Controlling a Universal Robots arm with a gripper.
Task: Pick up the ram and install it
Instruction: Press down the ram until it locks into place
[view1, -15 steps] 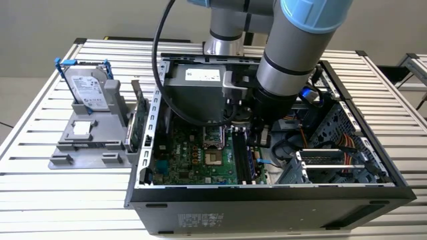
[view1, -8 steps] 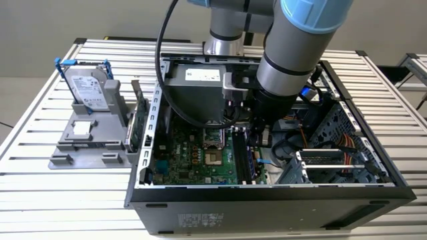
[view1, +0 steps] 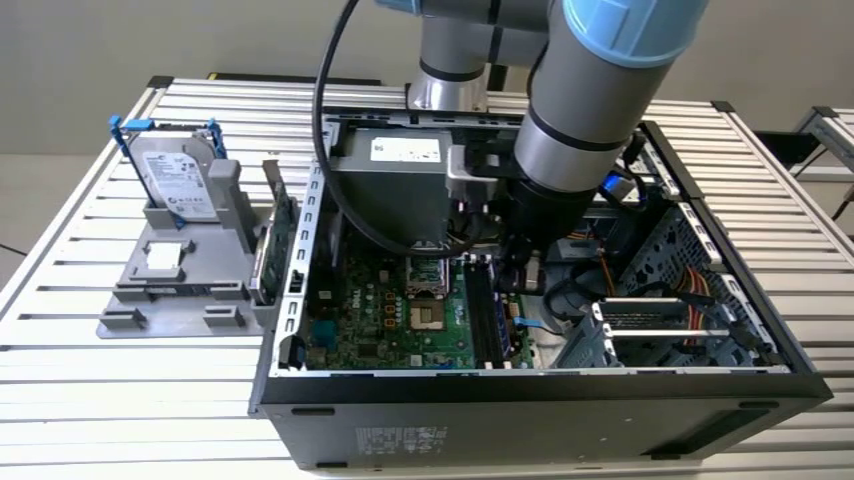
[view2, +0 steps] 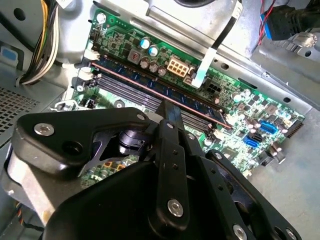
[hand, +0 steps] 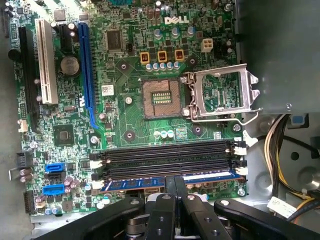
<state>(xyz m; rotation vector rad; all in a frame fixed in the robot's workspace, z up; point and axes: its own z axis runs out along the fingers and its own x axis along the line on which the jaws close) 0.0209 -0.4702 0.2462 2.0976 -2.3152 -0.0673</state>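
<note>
Inside the open black computer case (view1: 534, 400), the black gripper (hand: 173, 186) pinches the slim bluish-green ram stick (hand: 150, 183); it sits in the outermost slot.

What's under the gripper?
Under the gripper the blue-green ram lies along a memory slot on the motherboard. Its middle is covered by the fingers.

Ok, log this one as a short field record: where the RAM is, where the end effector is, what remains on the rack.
ram: bluish stick seated in outermost memory slot
end effector: fingers closed on the ram's middle, inside the computer case
cpu socket: uncovered, retention frame open
rack: holds the hard drive and expansion card
</note>
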